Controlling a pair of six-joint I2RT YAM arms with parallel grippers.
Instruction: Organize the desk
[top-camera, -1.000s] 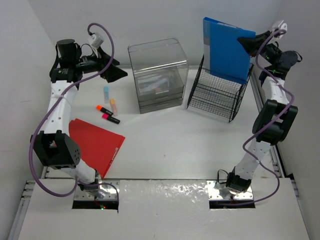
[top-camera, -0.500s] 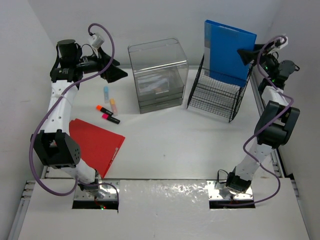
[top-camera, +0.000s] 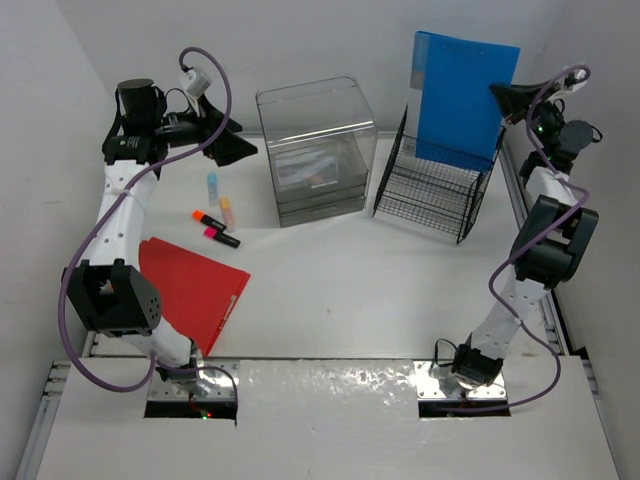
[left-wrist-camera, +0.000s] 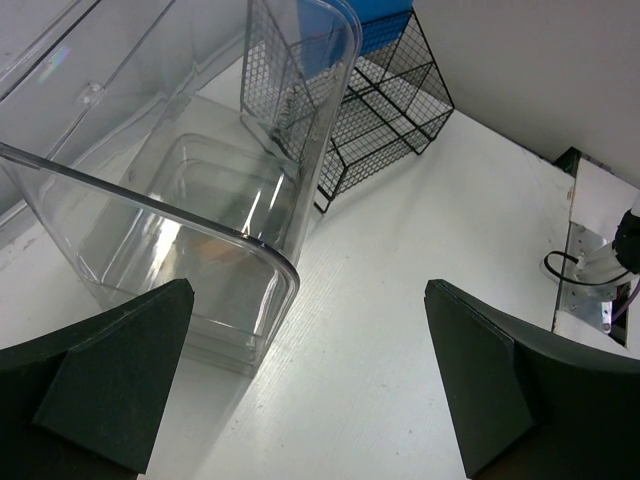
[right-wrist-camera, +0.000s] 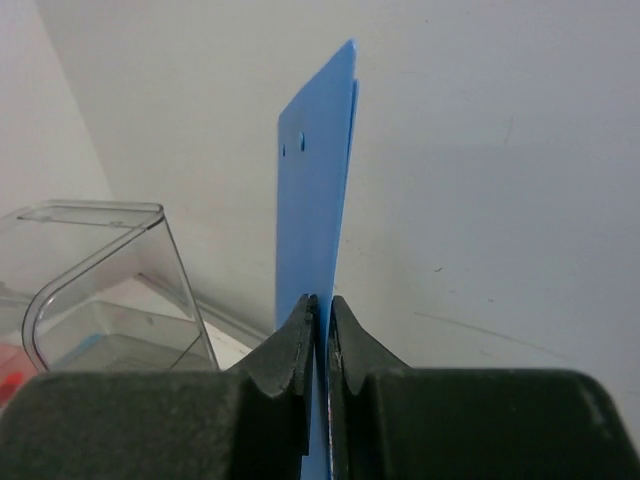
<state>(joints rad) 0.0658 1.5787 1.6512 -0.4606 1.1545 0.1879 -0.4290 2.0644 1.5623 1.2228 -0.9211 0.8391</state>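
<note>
Over the last second our right gripper (right-wrist-camera: 320, 303) let go and pinched again; its fingers are now pressed together on the edge of the blue folder (top-camera: 465, 95). The folder stands straighter in the black wire rack (top-camera: 430, 190), far right on the desk (top-camera: 350, 280), so filing looks nearly done. Our left gripper (top-camera: 235, 138) hangs spread wide beside the clear drawer box (top-camera: 315, 150). The highlighters (top-camera: 215, 228) and red folder (top-camera: 195, 290) lie unobstructed at the left.

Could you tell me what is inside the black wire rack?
A blue folder, pinched by the right gripper, stands in the rack; its bottom edge is hidden behind mesh.
</note>
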